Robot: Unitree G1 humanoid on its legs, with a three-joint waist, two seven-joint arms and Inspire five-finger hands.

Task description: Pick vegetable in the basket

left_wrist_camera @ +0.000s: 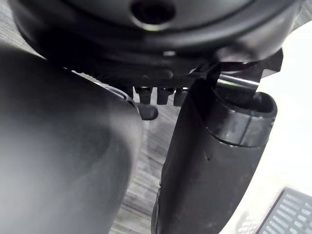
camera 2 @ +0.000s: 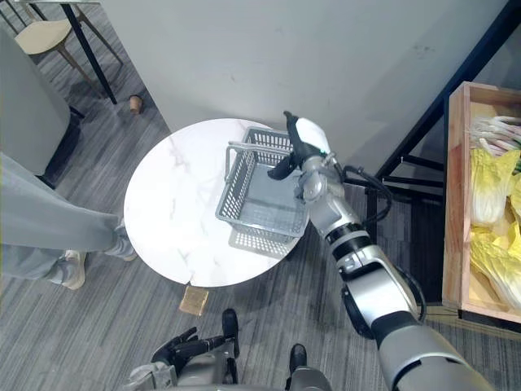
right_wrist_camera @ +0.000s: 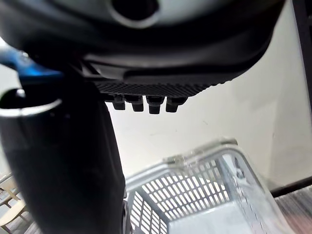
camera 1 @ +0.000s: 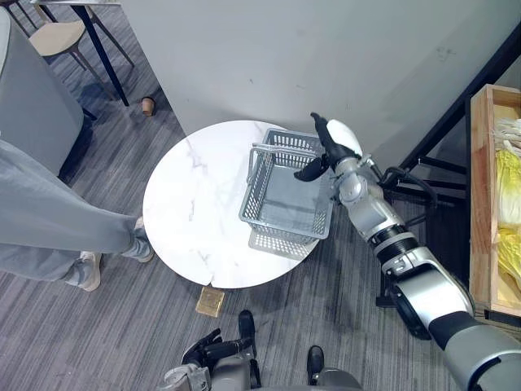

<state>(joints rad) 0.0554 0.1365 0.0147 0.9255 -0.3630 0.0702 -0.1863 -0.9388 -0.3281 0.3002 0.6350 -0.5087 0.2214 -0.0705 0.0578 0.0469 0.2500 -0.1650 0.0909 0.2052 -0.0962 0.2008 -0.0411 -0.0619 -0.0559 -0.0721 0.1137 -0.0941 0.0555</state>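
Counts: 1 basket [camera 1: 259, 183], grey plastic mesh, its floor bare. 1 round table [camera 1: 195, 204], white marble-look top. 1 wooden crate [camera 2: 453, 204]. Veg all in the crate: yellow-green cabbages [camera 2: 488, 187], several, exact no. not readable; 1 bunch of white-and-green scallions [camera 2: 492, 126] at the far end. 1 person, legs [camera 1: 65, 228] in grey trousers, 2 light shoes. 1 chair [camera 1: 57, 37], 1 small brown cup [camera 1: 147, 106], 1 brass-coloured plate [camera 1: 210, 302] on the floor.

R hand [camera 1: 332, 145]: arm stretched fwd from lower right, hand over the basket's far right corner. Fingers straight, pointing away from the robot, thumb out to the side, white cover on the back of the hand. Holds nothing. R wrist view shows the basket past the fingertips. Contact w/ the rim: can't tell.

L hand [camera 1: 205, 349]: low, close to the robot, off the table. Fingers loosely spread, nothing in it.

Surface/room: basket sits on the table's right side, near the edge. Crate well apart from the table, to the robot's right. White wall [camera 1: 285, 57] just behind the table; grey plank-pattern floor [camera 1: 98, 342]. Person stands at the table's left edge. Chair far left, cup on the floor by the wall, plate just under the table's near edge.
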